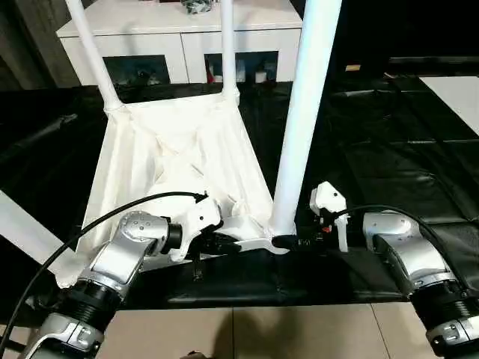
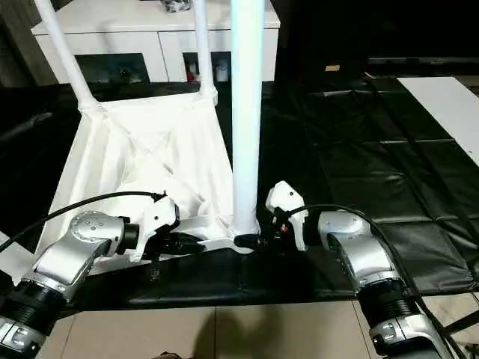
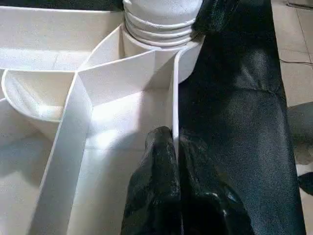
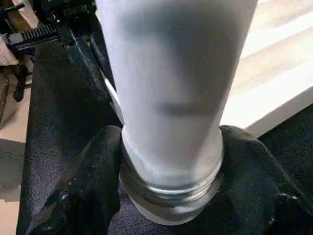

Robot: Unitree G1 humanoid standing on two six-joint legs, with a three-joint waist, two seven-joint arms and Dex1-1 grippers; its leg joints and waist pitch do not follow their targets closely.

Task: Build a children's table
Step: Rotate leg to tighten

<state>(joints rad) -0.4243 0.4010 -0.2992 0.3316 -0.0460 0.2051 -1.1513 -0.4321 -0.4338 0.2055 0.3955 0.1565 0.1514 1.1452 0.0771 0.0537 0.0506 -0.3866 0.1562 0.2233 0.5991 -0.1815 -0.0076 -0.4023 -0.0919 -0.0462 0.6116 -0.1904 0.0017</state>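
Note:
The children's table top (image 1: 179, 164) lies upside down on the black cover, ribbed underside up. Two white legs (image 1: 93, 52) (image 1: 227, 45) stand in its far corner sockets. A third leg (image 1: 303, 112) stands upright in the near right socket, its threaded base (image 4: 171, 191) showing. My right gripper (image 1: 288, 241) is closed around that base, with a black finger (image 4: 93, 171) pressed against each side. My left gripper (image 3: 173, 142) is shut on the top's thin near rim (image 3: 172, 88), just left of that socket.
A fourth white leg stands in the near left socket. A white cabinet (image 1: 179, 37) with glass doors stands behind the work. The black-covered table (image 1: 374, 149) spreads to the right, with a white panel (image 1: 456, 90) at its far right. Tiled floor (image 1: 262, 329) lies below the near edge.

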